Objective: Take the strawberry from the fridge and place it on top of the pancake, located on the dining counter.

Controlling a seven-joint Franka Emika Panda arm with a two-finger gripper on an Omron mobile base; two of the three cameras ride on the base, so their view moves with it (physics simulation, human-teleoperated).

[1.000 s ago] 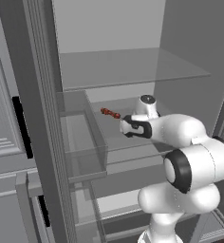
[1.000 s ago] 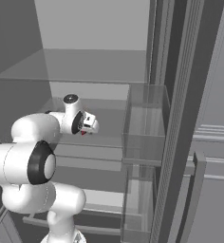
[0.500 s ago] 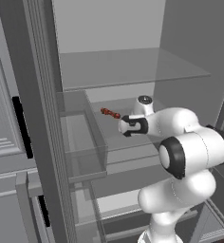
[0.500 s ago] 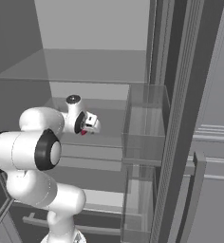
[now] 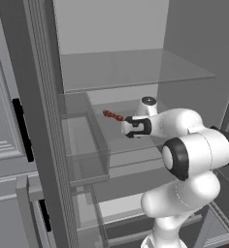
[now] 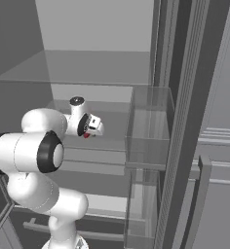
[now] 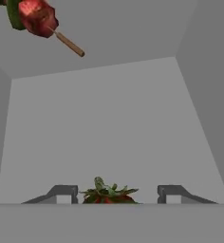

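The fridge stands open, and my arm reaches onto its middle shelf. My gripper is open. Its two dark fingertips stand to either side of the strawberry, a small gap on each side. The strawberry is red with green leaves on top and rests on the pale shelf floor. From the right base view the strawberry is a red spot just below the gripper. In the left base view the gripper is low over the shelf. The dining counter and the pancake are out of view.
A brownish-red skewer of food lies on the same shelf beyond the gripper, and shows again as the skewer at the top left of the hand view. A glass shelf spans overhead. Clear door bins flank the opening.
The arm's elbow has swung over while the hand crept slightly deeper into the shelf. The skewer and strawberry have stayed in place.
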